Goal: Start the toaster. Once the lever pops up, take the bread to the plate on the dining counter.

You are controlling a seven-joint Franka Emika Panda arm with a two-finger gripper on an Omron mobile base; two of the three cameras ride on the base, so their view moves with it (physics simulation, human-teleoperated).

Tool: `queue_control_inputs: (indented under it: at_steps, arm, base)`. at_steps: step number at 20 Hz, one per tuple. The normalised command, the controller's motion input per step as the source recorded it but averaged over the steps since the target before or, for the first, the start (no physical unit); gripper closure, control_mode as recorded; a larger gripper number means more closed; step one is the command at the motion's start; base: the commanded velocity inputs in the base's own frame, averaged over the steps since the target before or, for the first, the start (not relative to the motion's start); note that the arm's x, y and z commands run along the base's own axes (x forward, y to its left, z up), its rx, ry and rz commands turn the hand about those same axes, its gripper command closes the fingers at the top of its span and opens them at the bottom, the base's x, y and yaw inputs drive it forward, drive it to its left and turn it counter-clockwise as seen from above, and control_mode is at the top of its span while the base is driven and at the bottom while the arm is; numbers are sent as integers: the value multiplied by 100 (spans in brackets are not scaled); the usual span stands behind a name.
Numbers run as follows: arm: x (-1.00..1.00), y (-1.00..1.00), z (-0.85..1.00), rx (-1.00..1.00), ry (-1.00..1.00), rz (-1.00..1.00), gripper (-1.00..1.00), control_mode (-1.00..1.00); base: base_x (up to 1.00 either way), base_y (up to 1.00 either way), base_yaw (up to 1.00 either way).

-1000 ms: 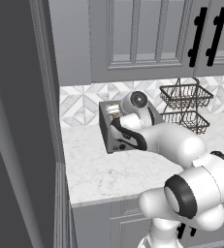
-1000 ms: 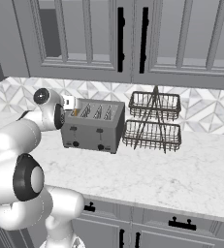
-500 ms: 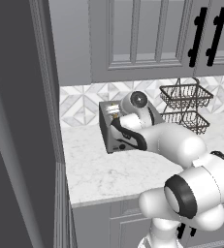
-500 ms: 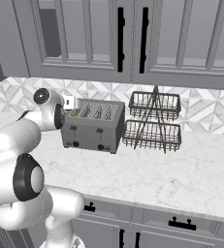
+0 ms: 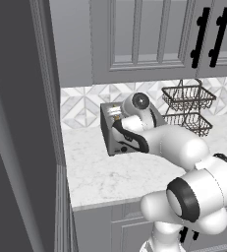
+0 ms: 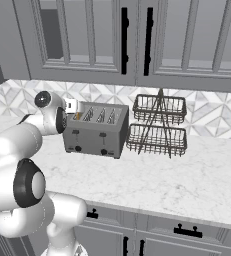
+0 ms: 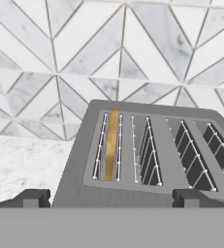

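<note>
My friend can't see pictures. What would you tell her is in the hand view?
A grey toaster seen from just above, with the bread's golden crust showing in its leftmost slot. Two dark fingertips rise at the bottom, wide apart, and behind is a backsplash of triangle marble tiles.

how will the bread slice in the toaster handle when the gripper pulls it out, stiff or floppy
Probably fairly stiff: the bread stands upright on edge in the toaster slot without sagging. Likely light, being a thin slice. Only its narrow crust edge shows, so a pinch may slip or crumble it.
</note>
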Motion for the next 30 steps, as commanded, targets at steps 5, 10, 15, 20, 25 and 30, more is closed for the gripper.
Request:
queue_control_inputs:
  at_steps: [5, 10, 15, 20, 25, 30]
  arm:
    - [0, 0, 0, 0, 0, 0, -100, -100]
    - [0, 0, 0, 0, 0, 0, -100, -100]
    - [0, 0, 0, 0, 0, 0, -100, -100]
    - [0, 0, 0, 0, 0, 0, -100, -100]
    - [3, 0, -2, 0, 0, 0, -100, -100]
    - [10, 0, -10, 0, 0, 0, -100, -100]
  base:
    - [0, 0, 0]
    - [0, 0, 0]
    - [0, 0, 0]
    - [0, 0, 0]
    - [0, 0, 0]
    - [0, 0, 0]
